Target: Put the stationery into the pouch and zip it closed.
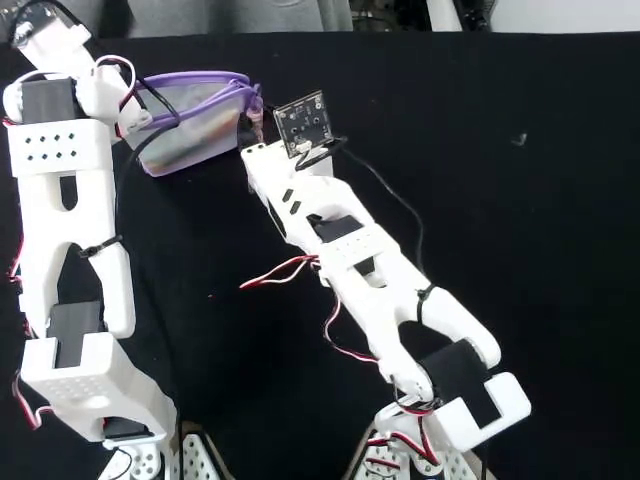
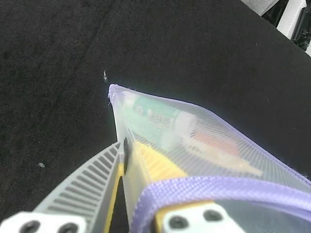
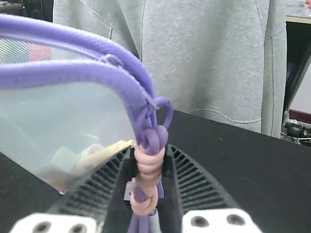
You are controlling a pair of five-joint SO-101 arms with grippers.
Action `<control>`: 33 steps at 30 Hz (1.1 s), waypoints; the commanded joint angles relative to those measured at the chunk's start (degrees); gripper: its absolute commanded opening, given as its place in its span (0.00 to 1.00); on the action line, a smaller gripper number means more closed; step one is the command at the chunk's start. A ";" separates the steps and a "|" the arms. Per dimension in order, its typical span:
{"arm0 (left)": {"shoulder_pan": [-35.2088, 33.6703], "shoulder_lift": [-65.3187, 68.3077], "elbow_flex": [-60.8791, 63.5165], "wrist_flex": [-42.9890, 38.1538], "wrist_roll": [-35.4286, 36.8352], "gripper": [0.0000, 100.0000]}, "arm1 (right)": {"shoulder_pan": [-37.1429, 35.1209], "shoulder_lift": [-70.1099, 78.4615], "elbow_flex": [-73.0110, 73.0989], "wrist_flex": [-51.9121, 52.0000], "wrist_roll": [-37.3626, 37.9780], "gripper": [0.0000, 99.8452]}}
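A translucent pouch [image 1: 190, 135] with a purple zipper hangs above the back left of the black table. Its zipper tapes [image 3: 73, 58] stand apart, so the mouth is open. Blurred stationery [image 2: 209, 143] shows through the mesh wall of the pouch [image 2: 160, 121], and pale pieces [image 3: 92, 155] lie at its bottom. My left gripper [image 1: 135, 112] is at the pouch's left end, shut on its wall, with a grey ribbed finger [image 2: 82, 189] against it. My right gripper [image 1: 258, 125] is at the right end, shut on the pink and purple zipper pull cord [image 3: 148, 160] just below the slider [image 3: 148, 109].
Both white arms stretch from the near edge toward the pouch, the right one lying diagonally across the middle with red wires [image 1: 285, 270] hanging off it. Black cloth [image 1: 520, 180] covers the table to the right. A person in a grey top [image 3: 204, 53] stands behind the far edge.
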 commanded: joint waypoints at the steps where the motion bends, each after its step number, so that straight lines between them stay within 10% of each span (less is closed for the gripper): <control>1: -1.19 0.88 1.27 -1.32 -0.70 0.03 | 0.62 -3.74 -0.75 -1.05 0.44 0.08; 33: 5.85 0.35 -24.57 13.89 -6.77 0.21 | 8.26 -4.18 -25.19 33.41 0.44 0.01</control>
